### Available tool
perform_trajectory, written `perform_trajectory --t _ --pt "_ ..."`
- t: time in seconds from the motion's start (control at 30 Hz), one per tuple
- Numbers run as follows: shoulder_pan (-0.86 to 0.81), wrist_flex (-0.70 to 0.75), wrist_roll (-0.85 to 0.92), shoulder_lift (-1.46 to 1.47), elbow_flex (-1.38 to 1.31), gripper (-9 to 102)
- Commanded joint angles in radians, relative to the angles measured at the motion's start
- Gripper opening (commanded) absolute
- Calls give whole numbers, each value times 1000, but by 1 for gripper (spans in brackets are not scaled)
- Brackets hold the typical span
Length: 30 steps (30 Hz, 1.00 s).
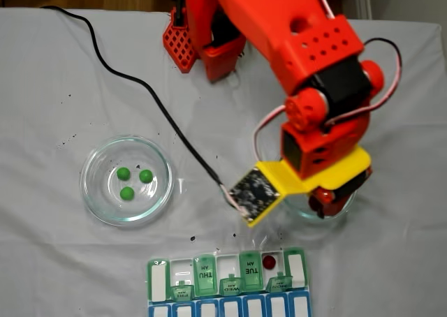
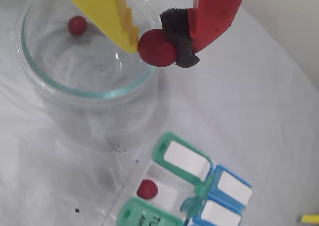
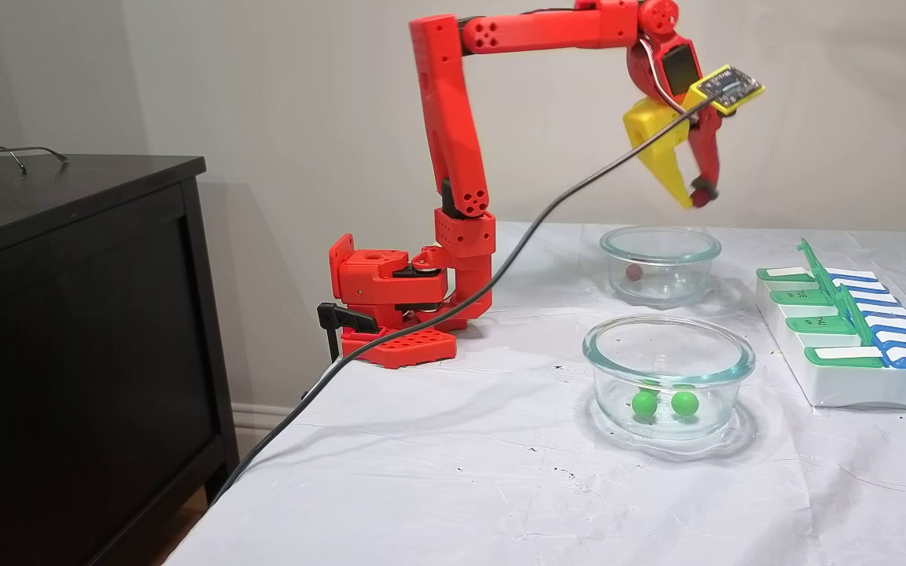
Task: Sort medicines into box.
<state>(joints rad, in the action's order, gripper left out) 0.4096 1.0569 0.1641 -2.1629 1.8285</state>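
Pills are half sorted: one red pill (image 2: 157, 48) sits pinched in the gripper (image 2: 160, 46) at top centre of the wrist view, above the dish (image 2: 75, 94), so carry it level over an empty slot of the box (image 2: 187, 159) at the bottom before letting go.

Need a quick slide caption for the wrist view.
Gripper holding a dark red pill above the glass dish.

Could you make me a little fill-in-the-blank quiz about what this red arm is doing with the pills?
1. The claw grips a ball-shaped pill coloured ____.
2. The dish away from the arm holds ____ green pills.
3. The open compartment of the box already holds ____ red pill.
4. The dish below the claw holds ____ red pill.

Missing words: red; three; one; one
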Motion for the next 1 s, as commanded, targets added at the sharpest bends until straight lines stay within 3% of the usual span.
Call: perform_trajectory --t 0.0,0.43,0.97 --pt "-115 -92 34 -112 6 0" --pt "-339 -210 175 9 86 0" --pt "-337 -362 222 166 104 0"
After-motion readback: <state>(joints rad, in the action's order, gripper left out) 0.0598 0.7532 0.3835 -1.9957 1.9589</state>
